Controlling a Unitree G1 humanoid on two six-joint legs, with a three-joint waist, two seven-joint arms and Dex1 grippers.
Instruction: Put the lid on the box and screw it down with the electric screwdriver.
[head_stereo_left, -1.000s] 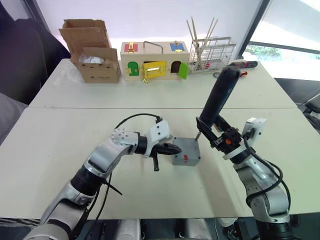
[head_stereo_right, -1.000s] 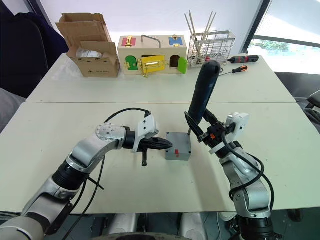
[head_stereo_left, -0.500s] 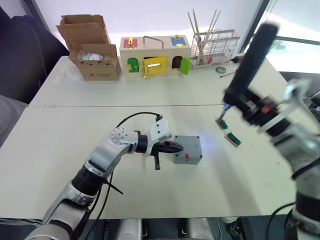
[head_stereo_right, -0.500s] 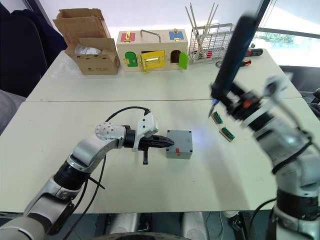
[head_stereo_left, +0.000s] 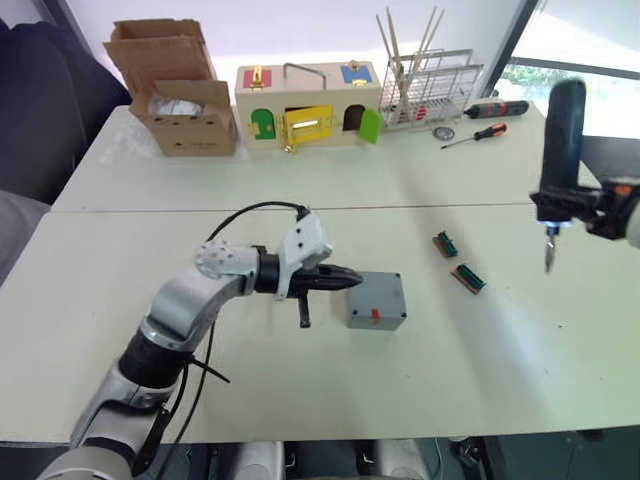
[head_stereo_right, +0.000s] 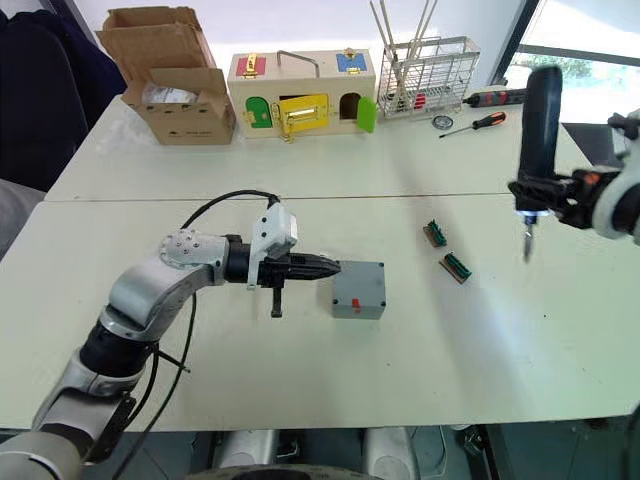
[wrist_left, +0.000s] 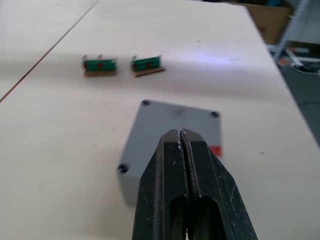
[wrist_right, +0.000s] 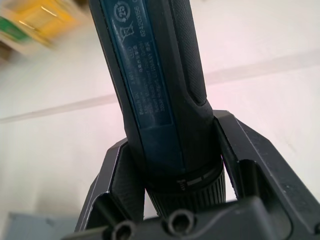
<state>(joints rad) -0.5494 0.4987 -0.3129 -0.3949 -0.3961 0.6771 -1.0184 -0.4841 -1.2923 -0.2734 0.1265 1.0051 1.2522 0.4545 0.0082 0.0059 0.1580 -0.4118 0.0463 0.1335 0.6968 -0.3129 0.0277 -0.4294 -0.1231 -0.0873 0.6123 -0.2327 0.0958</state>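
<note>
Since a second earlier, the right gripper (head_stereo_right: 545, 192) had swung the electric screwdriver (head_stereo_left: 560, 140) away from the box (head_stereo_left: 376, 301), from just above its far corner out to the right edge of the frame. It held the tool clenched between its two black fingers (wrist_right: 116, 175) near the bit end (the wrist view showed them pressed against either side of the dark barrel). The screwdriver's long axis stood almost upright, the rounded butt toward the top of the frame and the short metal bit pointing straight down at the table (head_stereo_left: 500, 350), well clear of the surface.

The box sat near the centre of the frame on the near table, with the lid (wrist_left: 175, 125) lying flat on top of it and its red mark on the edge facing the camera. Screw holes showed at the lid's corners in the left wrist view.

The left gripper (head_stereo_left: 352, 278) lay level just left of the box, its fingers (wrist_left: 197, 170) pressed together with nothing between them, tips raised clear above the box's left edge.

Two small green connector pieces (head_stereo_left: 456, 262) lay right of the box, between it and the screwdriver. Along the top of the frame stood a cardboard box (head_stereo_left: 180, 95), a wooden box with coloured doors (head_stereo_left: 308, 105) and a wire rack (head_stereo_left: 432, 90).
</note>
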